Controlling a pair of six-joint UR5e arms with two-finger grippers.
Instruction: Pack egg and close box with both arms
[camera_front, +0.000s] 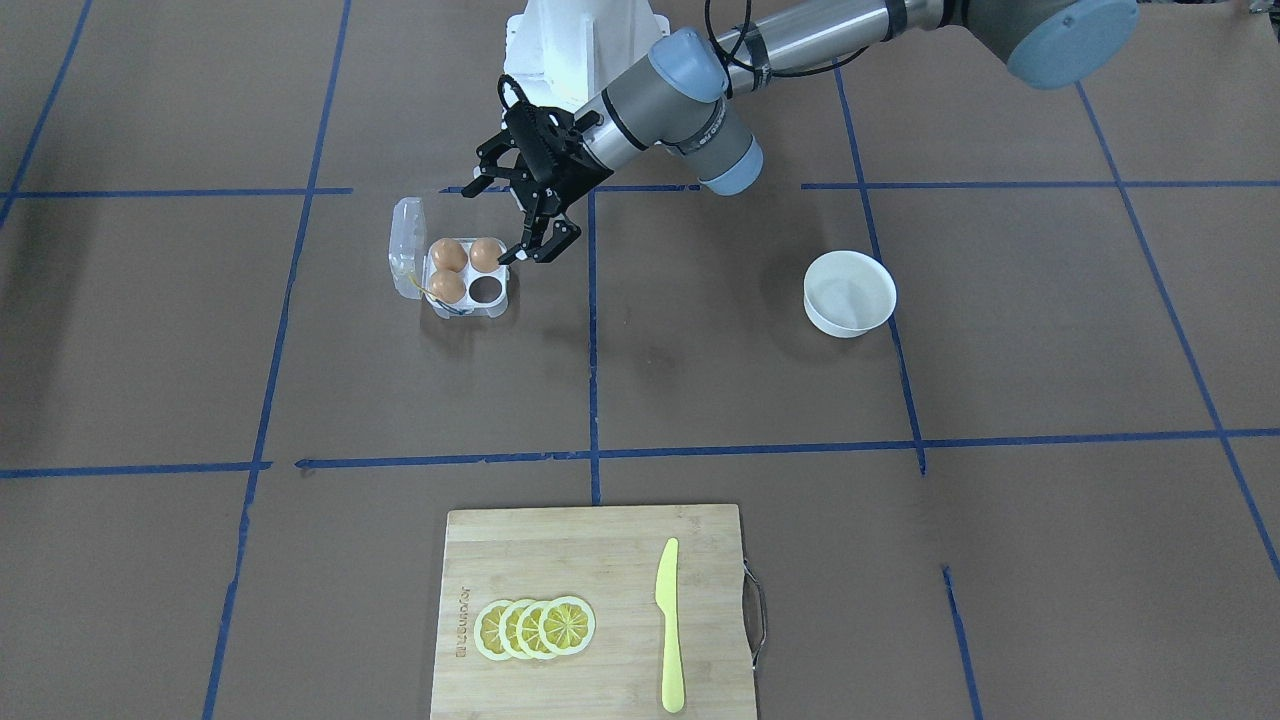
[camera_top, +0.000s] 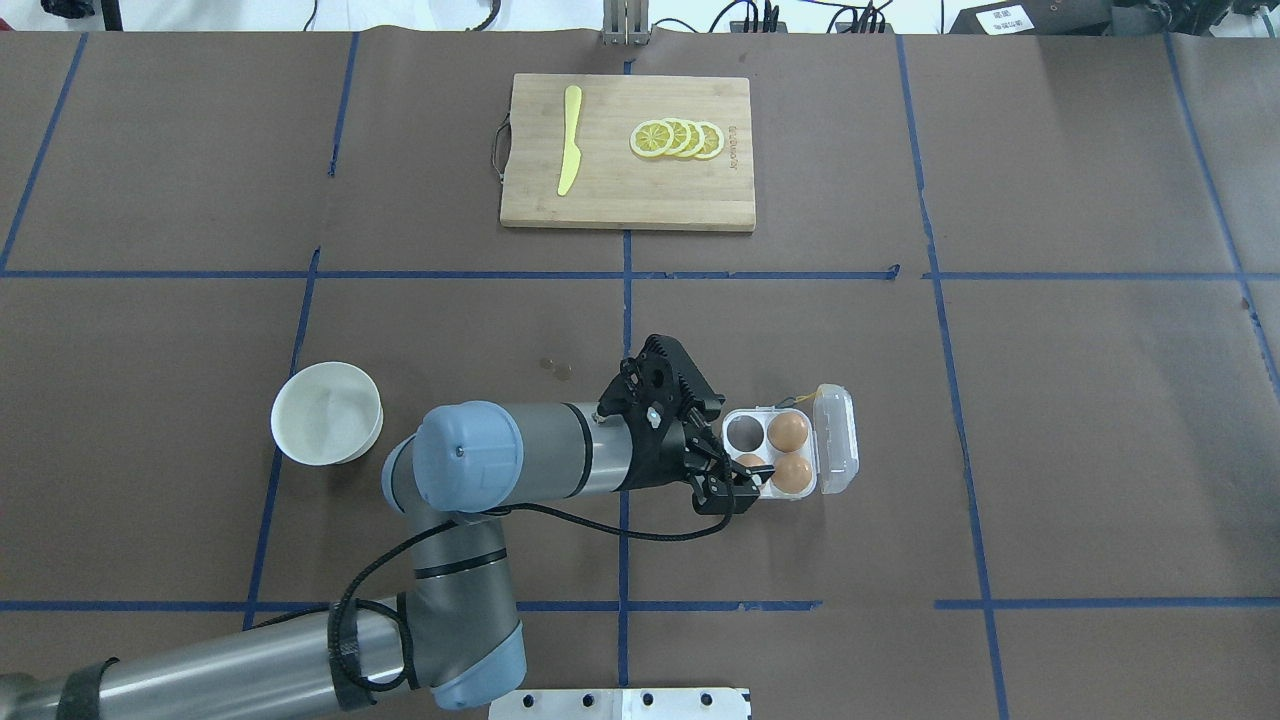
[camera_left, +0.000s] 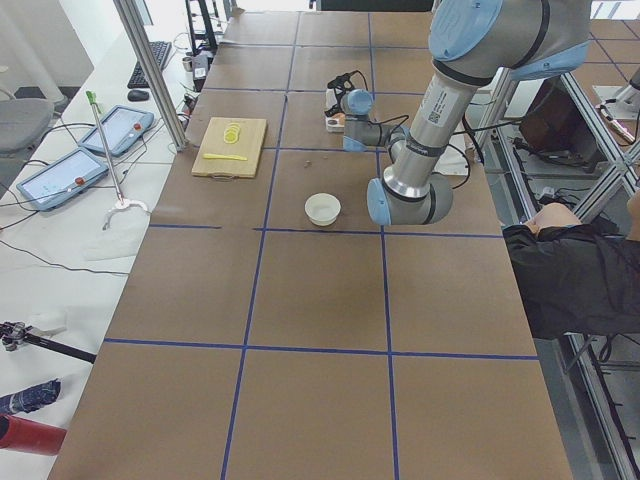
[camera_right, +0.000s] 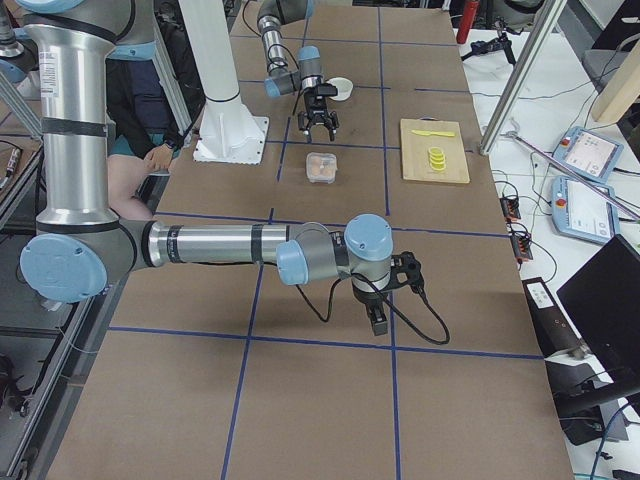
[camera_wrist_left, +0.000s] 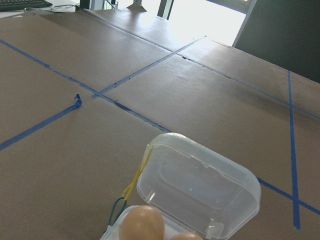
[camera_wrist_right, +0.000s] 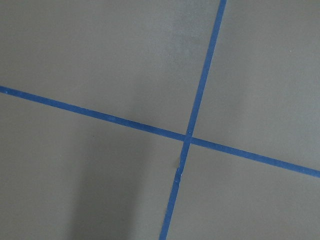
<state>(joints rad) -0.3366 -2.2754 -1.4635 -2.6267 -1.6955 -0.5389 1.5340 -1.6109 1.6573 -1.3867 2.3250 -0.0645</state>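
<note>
- Left claw (camera_front: 520, 215) spread wide, gripping nothing, hovering at the box (camera_front: 487, 290) (lid up).
- Egg (camera_front: 486, 254) sits in its cell; three cells filled, box nearer the worktop's (camera_front: 700, 380) robot-side edge.
- Right claw (camera_right: 380, 318): open and empty, above the table.

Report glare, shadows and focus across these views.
Left wrist view: the top background blows out white; the clear plastic hinged lid is sharp. Right wrist view: a soft shadow darkens the brown table lower left. Front-facing view: evenly lit; the round white bowl casts a faint shadow.
</note>
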